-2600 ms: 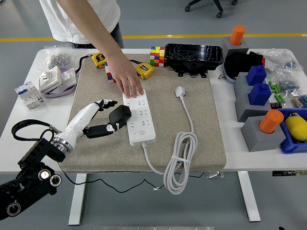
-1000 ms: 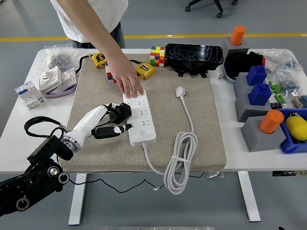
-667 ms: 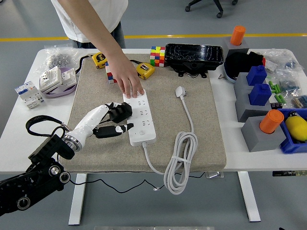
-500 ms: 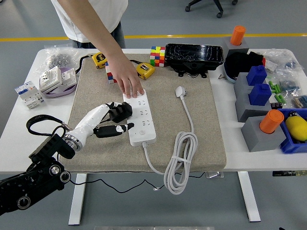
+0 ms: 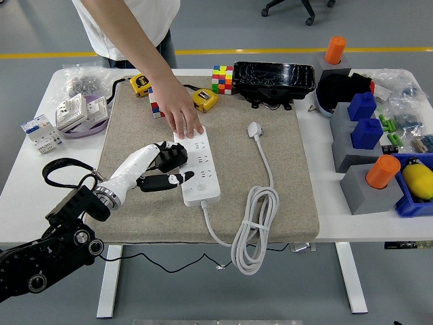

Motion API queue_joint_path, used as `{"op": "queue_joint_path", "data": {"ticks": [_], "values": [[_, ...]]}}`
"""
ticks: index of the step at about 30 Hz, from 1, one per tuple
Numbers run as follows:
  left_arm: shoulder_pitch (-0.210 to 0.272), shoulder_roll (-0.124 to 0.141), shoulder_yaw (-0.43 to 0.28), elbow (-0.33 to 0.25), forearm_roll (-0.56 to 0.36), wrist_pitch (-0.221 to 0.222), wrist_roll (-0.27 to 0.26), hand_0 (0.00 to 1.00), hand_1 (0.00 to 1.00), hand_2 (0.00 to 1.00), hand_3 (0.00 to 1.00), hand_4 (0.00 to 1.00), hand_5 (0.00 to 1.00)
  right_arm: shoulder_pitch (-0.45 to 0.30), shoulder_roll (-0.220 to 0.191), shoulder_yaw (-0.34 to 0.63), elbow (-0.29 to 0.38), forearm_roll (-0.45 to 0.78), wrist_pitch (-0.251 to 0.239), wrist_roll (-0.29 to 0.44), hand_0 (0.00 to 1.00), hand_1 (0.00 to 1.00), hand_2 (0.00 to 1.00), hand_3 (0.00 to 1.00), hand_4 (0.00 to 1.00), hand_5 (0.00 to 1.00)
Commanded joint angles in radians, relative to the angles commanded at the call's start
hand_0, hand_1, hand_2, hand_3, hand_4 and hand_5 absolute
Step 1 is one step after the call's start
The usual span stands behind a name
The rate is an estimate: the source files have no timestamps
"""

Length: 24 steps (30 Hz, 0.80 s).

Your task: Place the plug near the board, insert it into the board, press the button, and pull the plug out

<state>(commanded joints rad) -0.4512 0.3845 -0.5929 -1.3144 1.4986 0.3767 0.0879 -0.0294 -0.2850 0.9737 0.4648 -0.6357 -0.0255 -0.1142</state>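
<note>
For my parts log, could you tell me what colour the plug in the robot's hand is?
Black; the plug shows in the head view.

1. The left hand point(image 5: 157, 167) has moved up and to the right, closer to the power strip point(image 5: 197, 166).
2. The black plug point(image 5: 172, 154) held in its fingers point(image 5: 166, 181) still sits at the strip's left edge.
3. The left forearm point(image 5: 125, 172) has come farther in over the mat point(image 5: 270, 108).

Grey floor point(image 5: 223, 27) crossed by a yellow line point(image 5: 304, 51); chair base point(image 5: 287, 7) seen beyond white table point(image 5: 352, 217).
</note>
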Motion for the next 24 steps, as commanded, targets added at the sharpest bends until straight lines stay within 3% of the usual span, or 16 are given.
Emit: {"op": "queue_joint_path", "data": {"ticks": [24], "values": [[-0.03,-0.016,0.023,-0.016,0.005,-0.009,0.01,0.785,0.846,0.848,0.803,0.865,0.606,0.001,-0.001,-0.001,0.001,0.001,0.001,0.001,0.681,0.688,0.695,0.602,0.938,0.533]]}}
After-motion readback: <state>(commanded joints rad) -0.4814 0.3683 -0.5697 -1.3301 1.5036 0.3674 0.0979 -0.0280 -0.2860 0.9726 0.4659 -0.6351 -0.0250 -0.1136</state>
